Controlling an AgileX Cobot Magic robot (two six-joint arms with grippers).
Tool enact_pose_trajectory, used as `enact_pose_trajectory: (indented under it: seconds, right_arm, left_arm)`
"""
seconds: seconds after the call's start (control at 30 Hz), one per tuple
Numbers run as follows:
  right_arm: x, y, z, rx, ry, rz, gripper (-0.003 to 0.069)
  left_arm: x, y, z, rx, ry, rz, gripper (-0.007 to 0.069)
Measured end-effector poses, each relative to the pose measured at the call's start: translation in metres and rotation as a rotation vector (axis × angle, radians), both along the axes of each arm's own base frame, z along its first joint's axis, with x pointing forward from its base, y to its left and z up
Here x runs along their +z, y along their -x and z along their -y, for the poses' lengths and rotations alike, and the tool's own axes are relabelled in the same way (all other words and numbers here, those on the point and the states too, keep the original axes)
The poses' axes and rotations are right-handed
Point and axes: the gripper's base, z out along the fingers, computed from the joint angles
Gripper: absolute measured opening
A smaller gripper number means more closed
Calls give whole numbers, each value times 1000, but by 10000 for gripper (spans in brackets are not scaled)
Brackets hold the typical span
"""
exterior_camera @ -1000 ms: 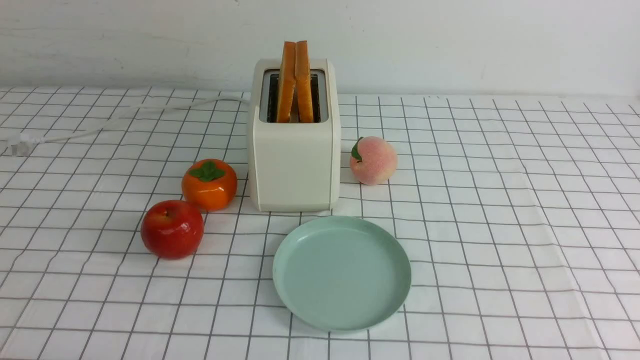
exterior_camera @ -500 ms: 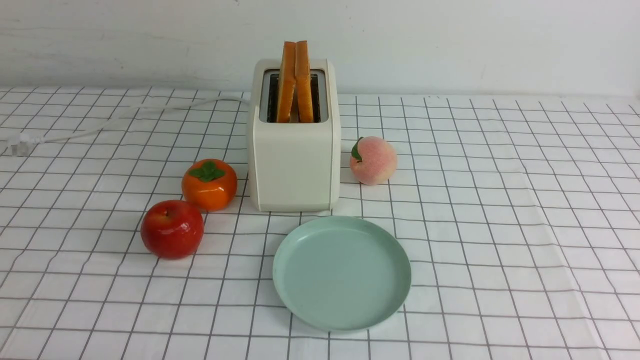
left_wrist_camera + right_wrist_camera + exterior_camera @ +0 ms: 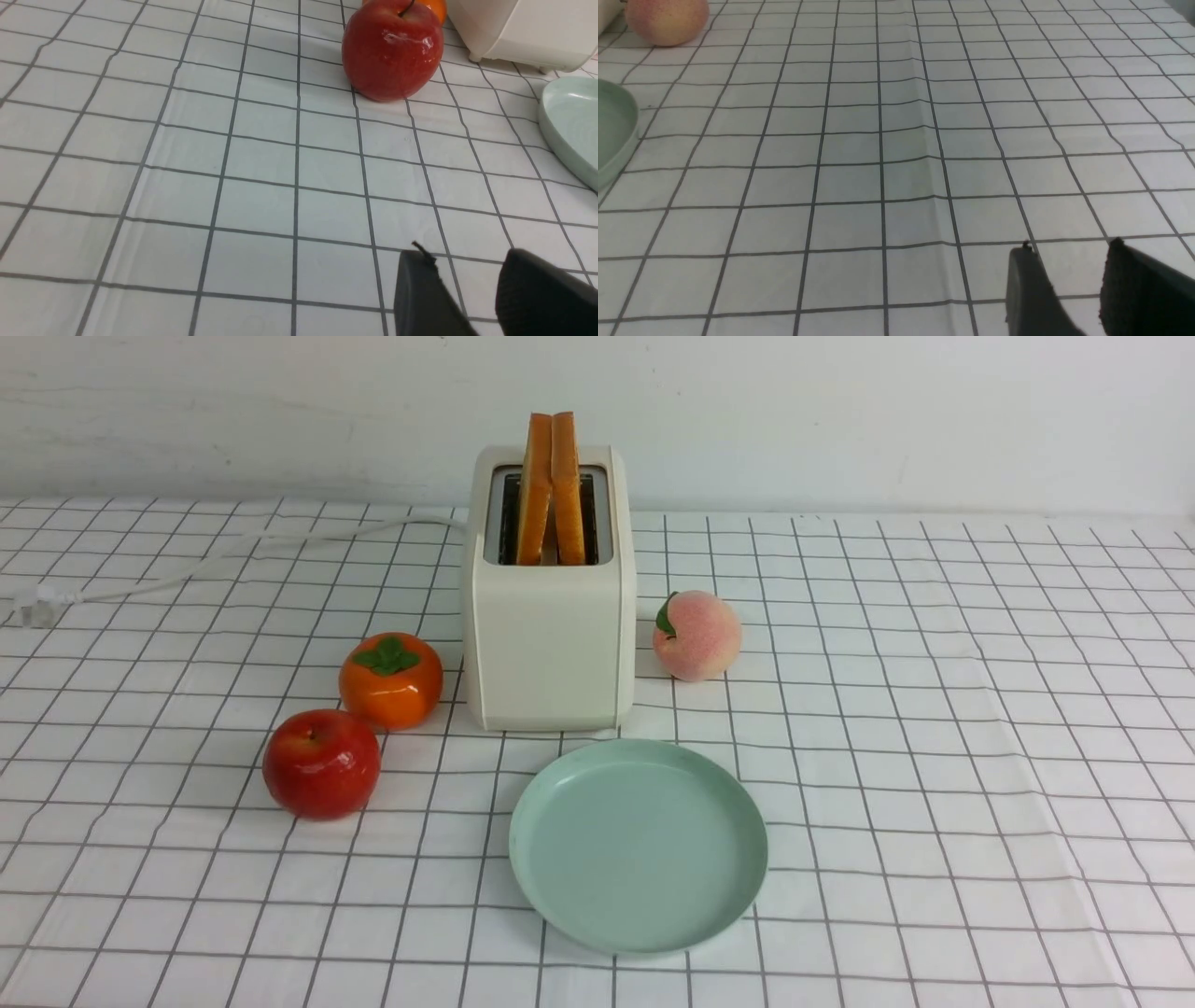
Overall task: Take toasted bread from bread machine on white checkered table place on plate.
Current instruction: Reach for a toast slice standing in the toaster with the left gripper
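Two slices of toasted bread (image 3: 552, 485) stand upright in the slots of the cream-white bread machine (image 3: 551, 635) at the back middle of the white checkered table (image 3: 934, 756). The mint-green plate (image 3: 638, 845) lies empty just in front of it. Neither arm shows in the front view. My left gripper (image 3: 465, 256) hangs open over bare cloth, well short of the bread machine's base (image 3: 523, 32) and the plate's rim (image 3: 567, 121). My right gripper (image 3: 1066, 249) is open too, over bare cloth, with the plate's edge (image 3: 616, 130) far off to one side.
A red apple (image 3: 322, 763) and an orange persimmon (image 3: 390, 679) sit left of the bread machine. A peach (image 3: 697, 636) sits to its right. The white cord (image 3: 233, 560) runs off to a plug at the far left. A white wall stands behind.
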Motion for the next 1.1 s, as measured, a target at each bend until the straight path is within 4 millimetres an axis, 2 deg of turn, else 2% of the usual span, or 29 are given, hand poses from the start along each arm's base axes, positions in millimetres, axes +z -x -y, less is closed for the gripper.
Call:
enact_pose_trajectory:
  seconds: [0.3,0.37,0.53,0.57,0.6,0.73,0.77,0.83,0.87,0.9,0.93,0.97,1.03,1.1]
  right_arm:
    - [0,0,0,0,0,0,240]
    - [0,0,0,0,0,0,240]
    - [0,0,0,0,0,0,240]
    - [0,0,0,0,0,0,240]
    - [0,0,0,0,0,0,240]
    - [0,0,0,0,0,0,240]
    - [0,0,0,0,0,0,240]
    - [0,0,0,0,0,0,240]
    - [0,0,0,0,0,0,240]
    - [0,0,0,0,0,0,240]
    - [0,0,0,0,0,0,240]
    - [0,0,0,0,0,0,240]
    - [0,0,0,0,0,0,240]
    - [0,0,0,0,0,0,240]
  left_arm:
    - [4,-1,0,6,14,43,238]
    - [9,-2,2,26,162,87,238]
    - [23,-4,3,95,670,162,238]
    - [23,-4,4,97,685,160,238]
    - [27,-4,2,115,797,189,238]
    - [35,-4,0,137,944,231,237]
    - [35,-4,0,134,949,227,237]
    - [54,-1,3,93,974,225,211]
    - [71,0,7,60,954,207,176]
    - [76,1,8,48,949,203,169]
    - [92,-2,13,14,885,134,116]
    - [97,-3,13,8,866,127,102]
    - [121,-10,21,-46,742,1,27]
    - [135,-26,27,-83,582,-177,-13]
